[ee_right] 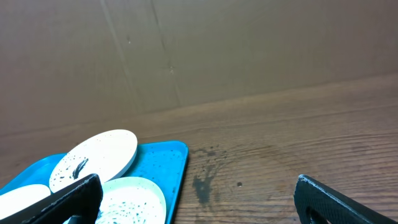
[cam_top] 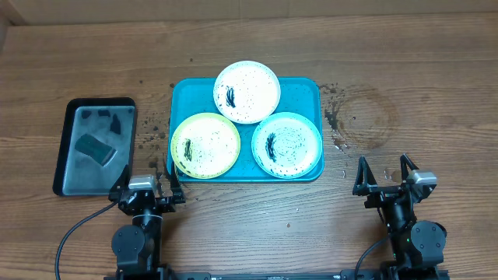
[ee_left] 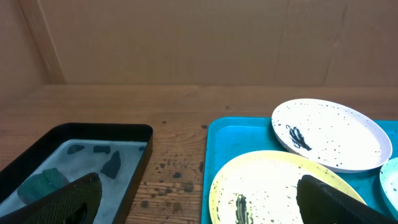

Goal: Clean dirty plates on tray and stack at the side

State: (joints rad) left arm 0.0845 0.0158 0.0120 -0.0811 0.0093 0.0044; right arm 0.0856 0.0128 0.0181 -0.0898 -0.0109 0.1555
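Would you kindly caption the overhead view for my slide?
Dirty white plate, yellow-green plate and light blue plate on the turquoise tray; left claw and right claw open.

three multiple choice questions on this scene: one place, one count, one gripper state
1. Where on the turquoise rectangular plastic tray is the white round plate? A far middle; B near left; C near right.
2. How many plates are on the tray? A two; B three; C four.
3. How are the left gripper and right gripper? A both open, empty; B both shut; C left holding a plate.
Answers: 1 A, it sits beyond the yellow-green plate and light blue plate. 2 B, one of each colour. 3 A, fingers spread, nothing between.
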